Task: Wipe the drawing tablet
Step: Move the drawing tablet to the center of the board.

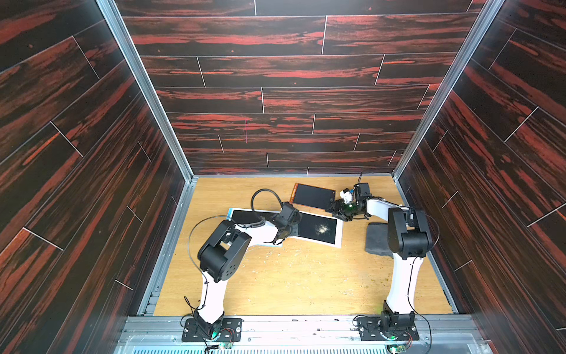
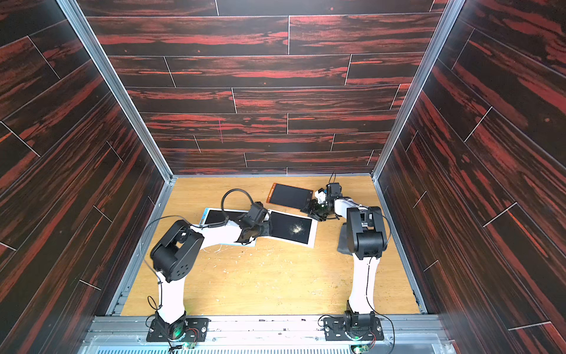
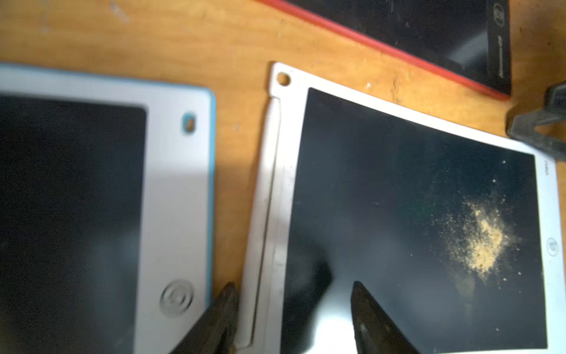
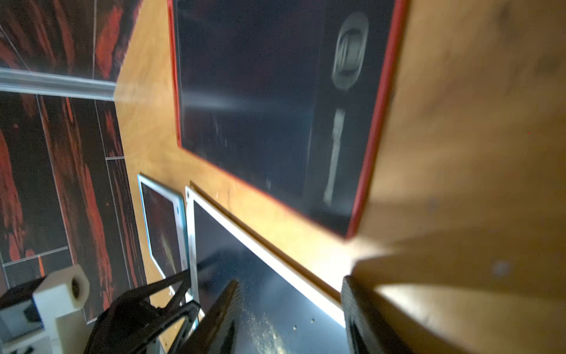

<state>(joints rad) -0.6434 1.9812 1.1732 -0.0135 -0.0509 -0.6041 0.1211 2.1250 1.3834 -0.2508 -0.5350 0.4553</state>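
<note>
Tablet [image 3: 382,184] unwiped: powder [image 3: 481,242] sits between left gripper [image 3: 293,288] and right gripper [image 4: 290,280], both with fingers parted and empty. The cloth [image 1: 376,242] lies unheld to the right of the right fingers.

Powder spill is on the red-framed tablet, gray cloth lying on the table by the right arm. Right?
No. The powder is on the white-framed tablet, per the left wrist view, not the red-framed tablet. The gray cloth does lie on the table by the right arm.

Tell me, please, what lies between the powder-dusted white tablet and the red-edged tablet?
Mostly bare wooden table, in the left wrist view; the left gripper straddles an edge of the white tablet there.
</note>
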